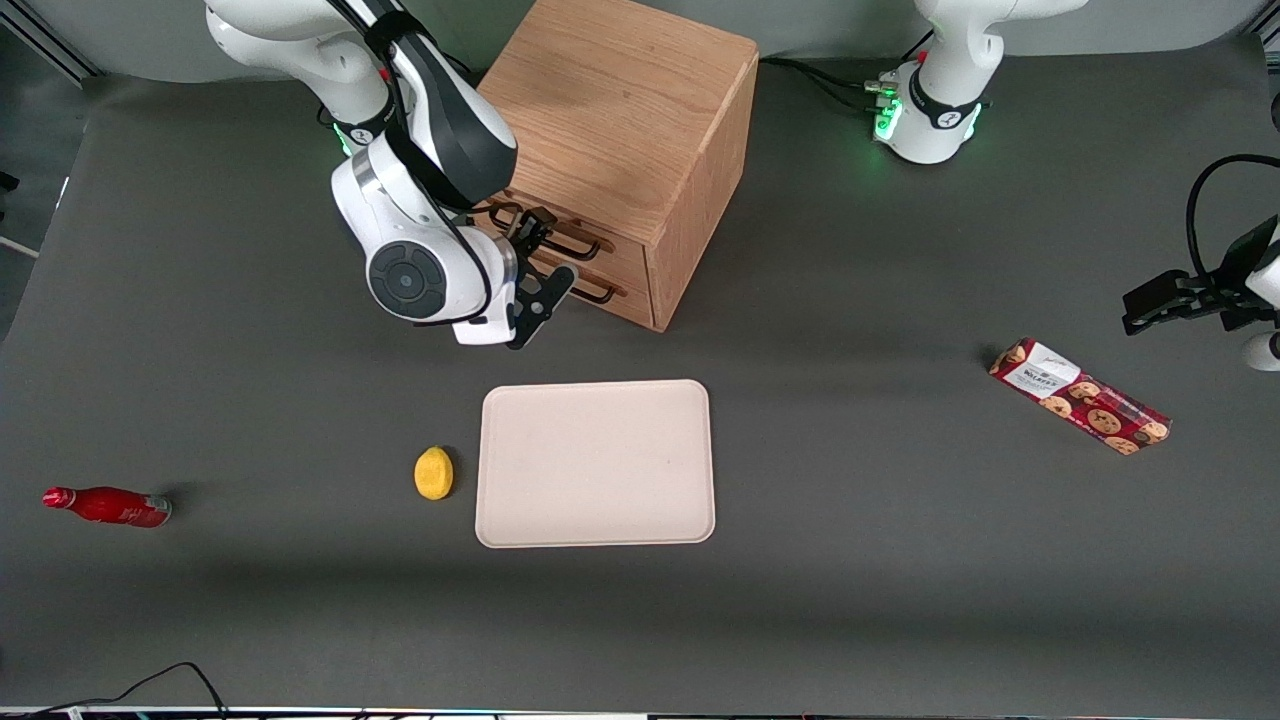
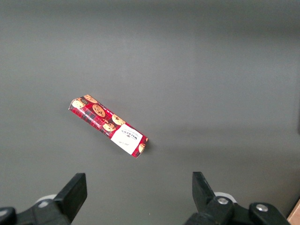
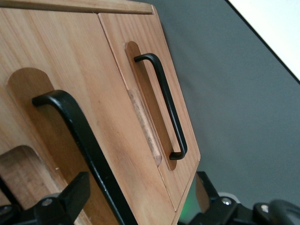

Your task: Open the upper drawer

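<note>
The wooden cabinet (image 1: 620, 110) stands at the back of the table with its two drawer fronts flush and shut. The upper drawer (image 1: 630, 262) (image 3: 70, 56) carries a thin dark bar handle (image 1: 582, 243) (image 3: 79, 136). My right gripper (image 1: 555, 248) (image 3: 140, 180) is open, right in front of the drawer fronts. Its fingers (image 3: 70, 197) stand on either side of the upper handle without closing on it. The lower drawer (image 3: 140, 47) and its handle (image 3: 164, 98) lie nearer the table surface, just past the gripper.
A cream tray (image 1: 596, 462) lies in front of the cabinet, nearer the camera, with a yellow lemon (image 1: 434, 472) beside it. A red bottle (image 1: 108, 506) lies toward the working arm's end of the table. A cookie box (image 1: 1080, 396) (image 2: 108, 125) lies toward the parked arm's end.
</note>
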Tool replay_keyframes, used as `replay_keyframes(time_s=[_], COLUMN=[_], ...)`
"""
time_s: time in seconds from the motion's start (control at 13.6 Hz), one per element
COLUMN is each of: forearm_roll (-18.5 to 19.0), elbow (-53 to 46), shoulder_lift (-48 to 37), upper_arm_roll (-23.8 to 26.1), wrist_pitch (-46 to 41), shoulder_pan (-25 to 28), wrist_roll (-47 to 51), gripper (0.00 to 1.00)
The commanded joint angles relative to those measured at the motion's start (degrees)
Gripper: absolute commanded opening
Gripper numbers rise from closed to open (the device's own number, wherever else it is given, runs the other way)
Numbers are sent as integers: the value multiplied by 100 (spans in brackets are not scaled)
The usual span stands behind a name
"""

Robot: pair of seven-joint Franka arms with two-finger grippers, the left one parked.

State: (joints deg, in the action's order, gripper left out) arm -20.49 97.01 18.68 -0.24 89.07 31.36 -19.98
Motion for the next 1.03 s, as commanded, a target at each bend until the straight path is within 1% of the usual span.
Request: replay_keyframes(time_s=[0.0,0.44,0.73,0.95], forearm_roll=[1,62,88,97], elbow=[142,204,169,63], shoulder_lift=[-5,101,241,285], upper_arm_roll=[49,59,59,67], wrist_pitch=[84,277,619,647], shoulder_pan=[19,-34,-34,-112], wrist_roll=[-156,-235,-235,-243], gripper=[100,100,100,100])
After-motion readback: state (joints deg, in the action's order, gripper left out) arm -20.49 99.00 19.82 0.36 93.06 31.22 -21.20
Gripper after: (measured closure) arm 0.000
